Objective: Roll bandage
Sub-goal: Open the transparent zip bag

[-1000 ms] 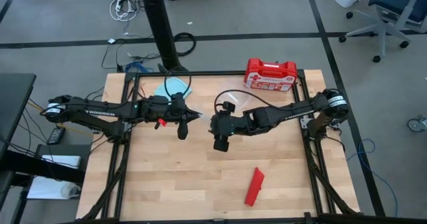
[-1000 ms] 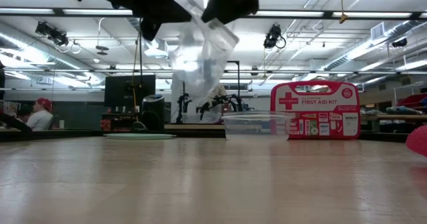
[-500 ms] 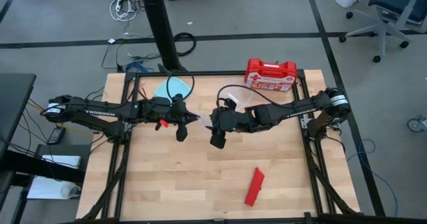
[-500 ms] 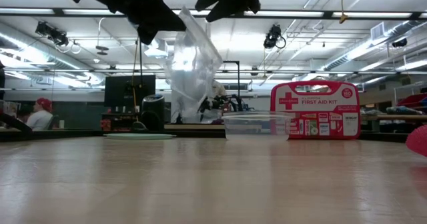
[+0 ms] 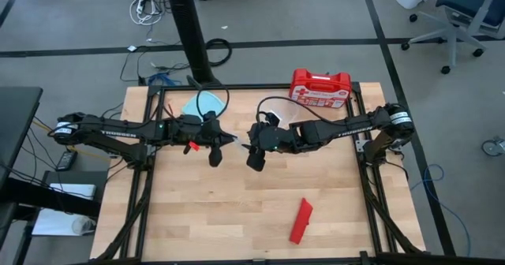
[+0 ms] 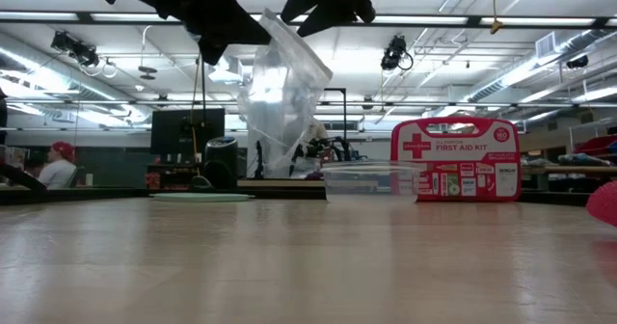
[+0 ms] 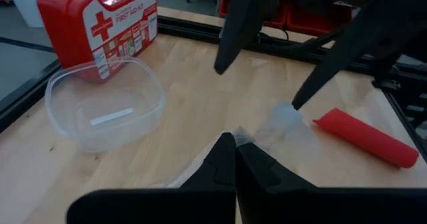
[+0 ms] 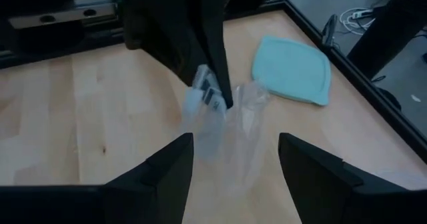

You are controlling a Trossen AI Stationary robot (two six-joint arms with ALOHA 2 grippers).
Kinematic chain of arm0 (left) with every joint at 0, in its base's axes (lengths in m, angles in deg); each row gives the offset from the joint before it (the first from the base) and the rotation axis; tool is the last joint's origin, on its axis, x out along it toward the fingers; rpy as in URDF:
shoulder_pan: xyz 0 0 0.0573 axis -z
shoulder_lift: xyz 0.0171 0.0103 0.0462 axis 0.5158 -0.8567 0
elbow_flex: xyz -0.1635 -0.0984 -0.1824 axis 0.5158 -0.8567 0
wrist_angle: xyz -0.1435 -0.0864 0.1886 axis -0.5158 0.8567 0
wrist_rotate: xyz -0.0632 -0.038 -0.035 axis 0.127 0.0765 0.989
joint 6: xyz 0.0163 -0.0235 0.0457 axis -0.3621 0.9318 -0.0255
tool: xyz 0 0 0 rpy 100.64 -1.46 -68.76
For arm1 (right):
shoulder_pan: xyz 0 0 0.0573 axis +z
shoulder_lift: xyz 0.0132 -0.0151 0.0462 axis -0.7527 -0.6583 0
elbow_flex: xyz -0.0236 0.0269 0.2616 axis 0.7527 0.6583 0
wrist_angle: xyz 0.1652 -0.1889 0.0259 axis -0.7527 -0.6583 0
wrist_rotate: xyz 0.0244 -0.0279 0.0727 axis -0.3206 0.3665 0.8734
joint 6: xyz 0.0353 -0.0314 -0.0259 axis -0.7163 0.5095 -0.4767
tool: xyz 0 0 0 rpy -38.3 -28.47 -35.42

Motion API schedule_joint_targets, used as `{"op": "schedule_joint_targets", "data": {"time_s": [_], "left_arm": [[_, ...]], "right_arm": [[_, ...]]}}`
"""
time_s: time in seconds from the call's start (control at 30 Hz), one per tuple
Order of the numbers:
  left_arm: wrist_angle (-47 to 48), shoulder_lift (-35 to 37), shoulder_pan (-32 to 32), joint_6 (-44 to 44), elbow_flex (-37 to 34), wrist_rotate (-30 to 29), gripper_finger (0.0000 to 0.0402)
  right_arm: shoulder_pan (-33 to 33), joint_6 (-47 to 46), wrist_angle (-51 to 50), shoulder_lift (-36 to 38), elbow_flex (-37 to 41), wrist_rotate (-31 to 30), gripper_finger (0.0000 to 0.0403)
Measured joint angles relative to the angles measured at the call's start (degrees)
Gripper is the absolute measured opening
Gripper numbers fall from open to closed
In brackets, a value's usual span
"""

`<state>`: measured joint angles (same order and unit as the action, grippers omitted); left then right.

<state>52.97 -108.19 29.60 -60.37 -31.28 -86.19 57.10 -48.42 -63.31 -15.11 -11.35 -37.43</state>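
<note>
1. Red is what marks the high view: the bandage (image 5: 301, 221) lies rolled on the bare wood near the front of the table (image 5: 197, 218), well apart from both my arms. My left gripper (image 5: 229, 140) and my right gripper (image 5: 248, 148) meet over the middle of the table with a clear plastic bag (image 5: 241, 143) between them. A first-aid case (image 5: 319, 87) stands at the back edge, and a pale blue lid (image 5: 201, 103) lies at the back left.

2. Low view: the bag (image 6: 281, 93) hangs in the air under both grippers, clear of the tabletop. The case (image 6: 455, 159) stands at the back beside a clear tub (image 6: 369, 181), and a person (image 6: 60, 165) sits far off in the room.

3. Left wrist view: my left fingers (image 7: 227, 161) are pressed together, pinching the bag's edge (image 7: 283, 121). The bandage (image 7: 367, 138) lies beyond on the wood; the tub (image 7: 103, 111) sits just in front of the case (image 7: 100, 21).

4. Right wrist view: my right fingers (image 8: 160, 167) stand wide apart, with the bag (image 8: 230, 127) hanging between them and nothing gripped. The lid (image 8: 293, 71) lies beyond.
</note>
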Motion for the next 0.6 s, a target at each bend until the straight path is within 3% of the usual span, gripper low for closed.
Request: {"op": "schedule_joint_targets", "data": {"time_s": [0.6], "left_arm": [[-2.0,0.0,0.1,0.2,0.0,-0.1,0.0000]], "right_arm": [[0.3,-0.3,-0.8,0.0,0.1,1.3,0.0215]]}}
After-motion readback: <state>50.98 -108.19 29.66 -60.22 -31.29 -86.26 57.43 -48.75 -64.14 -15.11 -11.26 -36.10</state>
